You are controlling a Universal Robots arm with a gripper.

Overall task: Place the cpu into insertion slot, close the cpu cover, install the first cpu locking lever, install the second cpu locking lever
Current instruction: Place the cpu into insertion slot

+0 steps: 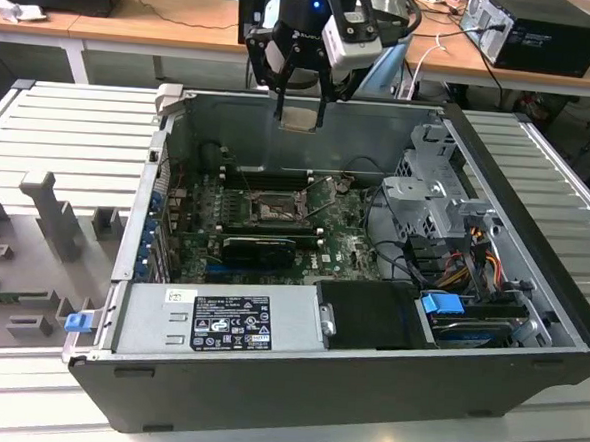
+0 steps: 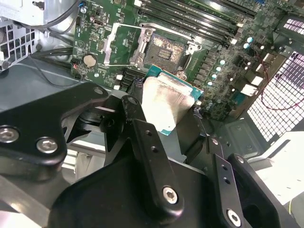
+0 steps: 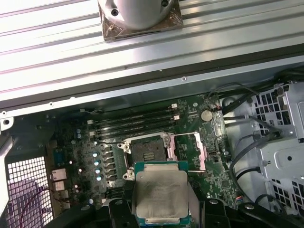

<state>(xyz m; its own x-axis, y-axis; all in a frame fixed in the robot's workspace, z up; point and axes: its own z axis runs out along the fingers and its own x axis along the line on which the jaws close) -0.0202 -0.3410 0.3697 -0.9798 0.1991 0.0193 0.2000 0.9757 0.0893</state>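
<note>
While the jaws are clamped on two opposite edges of the cpu [image 3: 160,194], it's hanging in the air over the open computer case [image 1: 365,386], up by the case's far wall in the exterior view. It's square, so no real long axis. The scuffed silvery face is turned toward both wrist cameras, with a teal-green rim around it. Farther on, the insertion slot [image 3: 148,153] sits bare on the motherboard [image 3: 211,178], with the cpu cover [image 3: 200,152] flipped open right beside it.

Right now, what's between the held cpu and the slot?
Nothing. In the exterior view the cpu hangs in the gripper above the slot, bare air between.
</note>
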